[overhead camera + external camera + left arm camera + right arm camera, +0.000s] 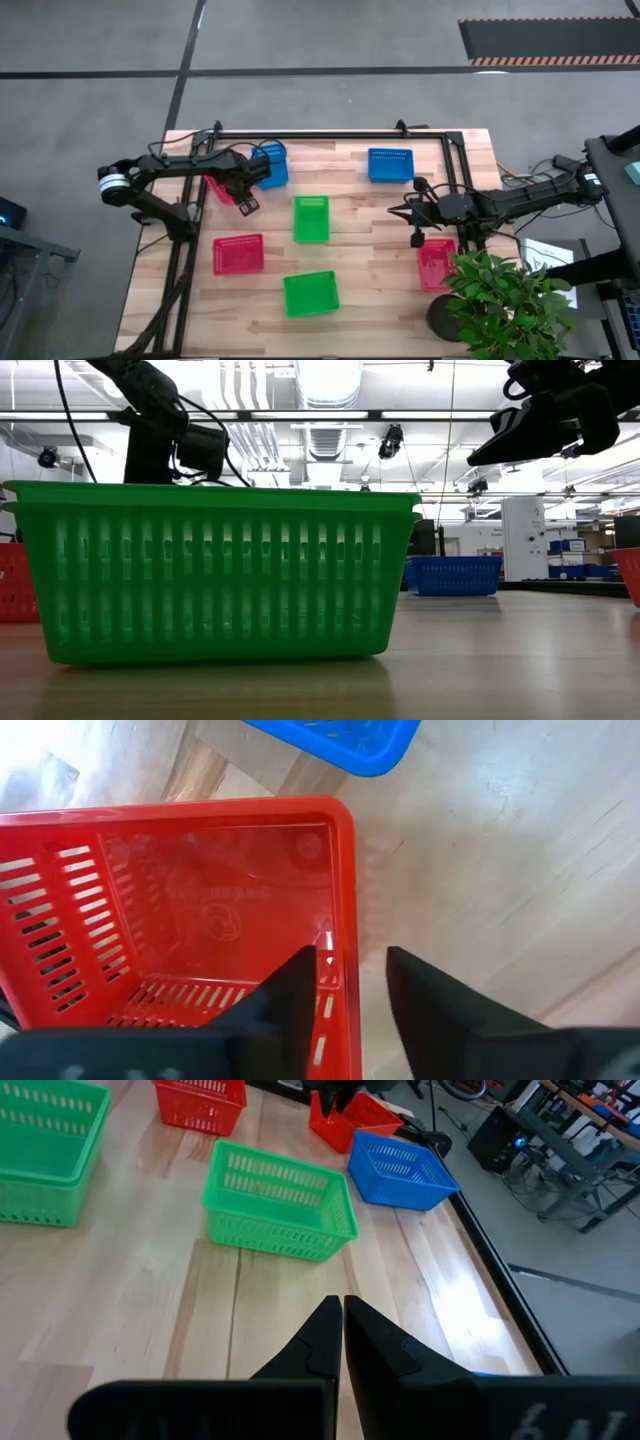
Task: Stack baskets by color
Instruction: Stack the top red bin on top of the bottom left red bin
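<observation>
**A:** Nearest the low camera?

**B:** Green perforated plastic basket, upright and filling most of that view. Seen from above, with twelve at the far edge: at six o'clock on the pale wooden table.

**A:** And the left gripper?

**B:** Out towards ten o'clock, down on a red mesh-sided plastic basket. Parted at the fingers, one inside the basket's side wall and one outside, straddling the rim close to a corner. Not pinched onto it.

**A:** Anything crowding that red one?

**B:** Blue mesh plastic basket just beside it, towards eleven o'clock; cannot tell whether touching.

**A:** Right gripper?

**B:** Clenched tight on nothing, hanging above bare wood at about three o'clock. Second red basket near it, at four o'clock by the table's edge.

**A:** Rest of the baskets?

**B:** Second green basket at the dial's centre, well apart from both grippers. Second blue basket at one o'clock. Third red basket at eight o'clock. Every one of these upright and open side up.

**A:** Off the table?

**B:** Leafy potted plant past the corner at five o'clock.
</observation>
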Controlling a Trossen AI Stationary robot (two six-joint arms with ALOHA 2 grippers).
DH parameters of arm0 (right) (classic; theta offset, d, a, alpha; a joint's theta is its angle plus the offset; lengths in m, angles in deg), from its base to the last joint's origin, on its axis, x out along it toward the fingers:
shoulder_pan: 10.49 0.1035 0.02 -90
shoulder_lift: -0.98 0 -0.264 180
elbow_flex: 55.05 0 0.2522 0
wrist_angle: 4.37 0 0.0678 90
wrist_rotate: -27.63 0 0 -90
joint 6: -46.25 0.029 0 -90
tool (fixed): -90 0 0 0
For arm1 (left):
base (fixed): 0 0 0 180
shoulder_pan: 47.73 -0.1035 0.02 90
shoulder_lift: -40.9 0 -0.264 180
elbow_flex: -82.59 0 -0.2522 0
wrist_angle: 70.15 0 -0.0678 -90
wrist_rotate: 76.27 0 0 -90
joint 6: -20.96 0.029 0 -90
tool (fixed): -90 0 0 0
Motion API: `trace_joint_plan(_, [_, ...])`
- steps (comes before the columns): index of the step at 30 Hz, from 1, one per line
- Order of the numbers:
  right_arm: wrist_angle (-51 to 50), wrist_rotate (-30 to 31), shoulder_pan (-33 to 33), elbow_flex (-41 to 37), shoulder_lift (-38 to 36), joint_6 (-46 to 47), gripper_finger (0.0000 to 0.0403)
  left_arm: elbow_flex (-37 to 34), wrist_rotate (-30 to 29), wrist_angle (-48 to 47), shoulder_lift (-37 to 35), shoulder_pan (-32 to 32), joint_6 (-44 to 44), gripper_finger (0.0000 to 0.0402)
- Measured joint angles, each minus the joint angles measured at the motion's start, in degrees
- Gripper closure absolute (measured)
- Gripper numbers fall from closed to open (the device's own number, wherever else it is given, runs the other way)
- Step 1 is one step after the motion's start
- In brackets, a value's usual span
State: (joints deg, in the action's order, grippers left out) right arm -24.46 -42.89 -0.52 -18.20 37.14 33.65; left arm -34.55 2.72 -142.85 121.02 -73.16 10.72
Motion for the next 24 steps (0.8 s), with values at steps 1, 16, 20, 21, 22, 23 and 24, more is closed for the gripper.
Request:
trace_joint_plan(1, [-0.1, 0.0, 0.0, 0.0, 0.0, 0.0, 0.0394, 0.0, 0.0, 0.0, 0.0, 0.0, 0.0, 0.0314])
trace_joint_plan(16, [-0.4, 0.0, 0.0, 0.0, 0.0, 0.2, 0.0394, 0.4, -0.4, -0.3, -0.1, 0.0, -4.1, 0.0399])
trace_joint_plan(20, [-0.7, 0.0, 0.0, 0.0, 0.0, 0.6, 0.0394, 2.2, -1.9, -1.3, -1.5, 0.7, -7.4, 0.0400])
trace_joint_plan(21, [-0.7, 0.0, 0.0, 0.0, 0.0, 0.6, 0.0394, 2.7, -2.7, -1.4, -2.0, 1.0, -8.8, 0.0400])
trace_joint_plan(22, [-0.7, 0.0, 0.0, 0.0, 0.0, 0.6, 0.0394, 3.2, -3.6, -1.8, -2.5, 1.4, -10.5, 0.0400])
trace_joint_plan(23, [-0.7, 0.0, 0.0, 0.0, 0.0, 0.6, 0.0394, 3.9, -4.3, -2.4, -2.9, 1.7, -12.5, 0.0400])
trace_joint_plan(24, [-0.7, 0.0, 0.0, 0.0, 0.0, 0.6, 0.0394, 4.7, -4.6, -3.2, -3.3, 2.1, -14.3, 0.0400])
